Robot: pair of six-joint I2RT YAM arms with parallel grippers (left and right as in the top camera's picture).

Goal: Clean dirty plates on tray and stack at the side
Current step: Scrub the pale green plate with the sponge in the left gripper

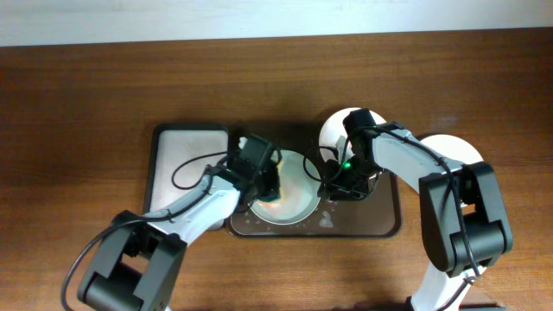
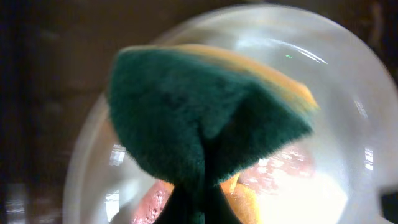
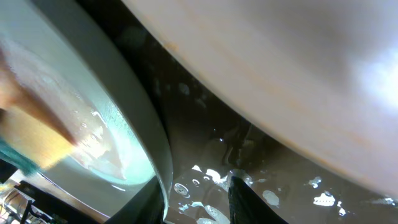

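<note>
A pale green plate (image 1: 298, 207) lies on the left part of the dark wet tray (image 1: 380, 220). My left gripper (image 1: 268, 183) is shut on a green and yellow sponge (image 2: 205, 112) pressed on this plate (image 2: 348, 93), where red sauce (image 2: 286, 168) is smeared. My right gripper (image 1: 333, 180) is open at the plate's right rim (image 3: 149, 149), one finger by the rim and the other over the sudsy tray (image 3: 205, 149). A second plate (image 1: 335, 130) rests at the tray's back edge. A third plate (image 1: 462, 151) lies on the table at the right.
A smaller white-lined sponge tray (image 1: 186, 164) stands left of the dark tray. The pale second plate (image 3: 280, 74) rests close behind my right gripper. The brown wooden table (image 1: 86, 112) surrounds both trays.
</note>
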